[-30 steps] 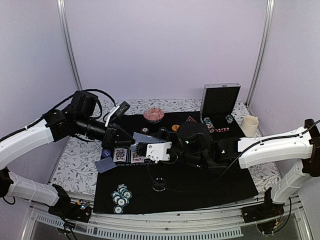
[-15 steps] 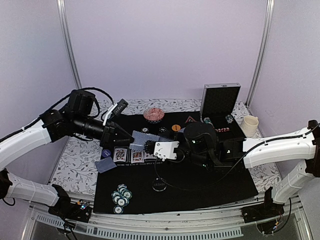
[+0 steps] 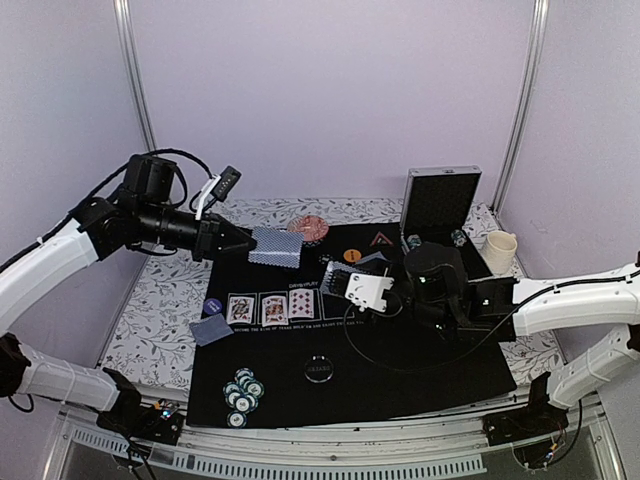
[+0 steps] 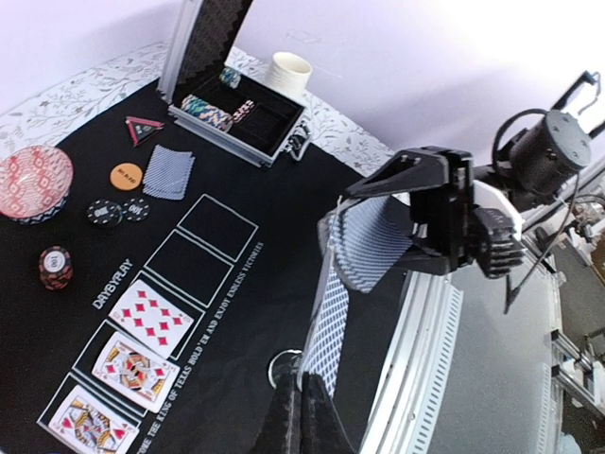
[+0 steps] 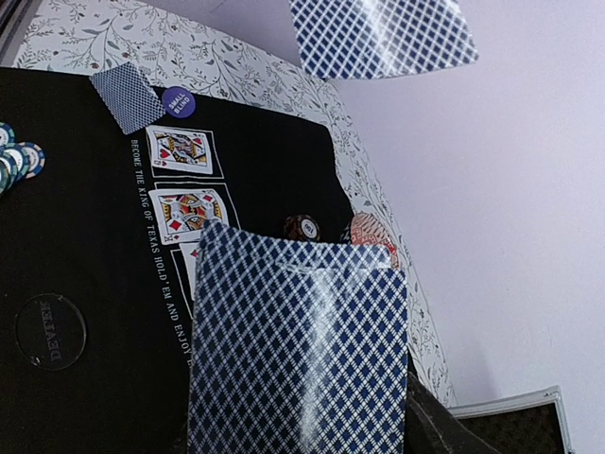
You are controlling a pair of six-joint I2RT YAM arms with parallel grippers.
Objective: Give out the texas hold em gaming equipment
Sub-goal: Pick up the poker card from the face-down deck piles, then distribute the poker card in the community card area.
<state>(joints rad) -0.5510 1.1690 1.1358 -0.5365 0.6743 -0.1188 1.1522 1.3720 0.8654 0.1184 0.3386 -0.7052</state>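
1. Your left tool [image 3: 247, 243] is clamped tight on a single blue-diamond-backed playing card [image 3: 276, 246]. It holds the card in the air at the upper left of the overhead view, above the far left part of the large black mat [image 3: 420, 370].
2. That card shows its patterned back to the overhead camera, and its long axis runs left to right in the frame, away from the fingertips. In the left wrist view it is nearly edge-on, rising from the bottom centre.
3. Your right tool [image 3: 348, 284] stands partly spread, gripping a stack of blue-backed cards [image 5: 298, 350] near the centre of the overhead view, above the mat.
4. In the right wrist view the stack stands on end, back to the lens, with its long axis up and down the frame.
5. Three face-up cards [image 3: 272, 307] lie side by side in the mat's white rectangles, centre left, long axes up the frame.
6. Teal striped poker chips [image 3: 242, 392] are heaped at the mat's lower left, and an open silver metal case [image 3: 440, 200] stands at the upper right of the bench [image 3: 150, 320].
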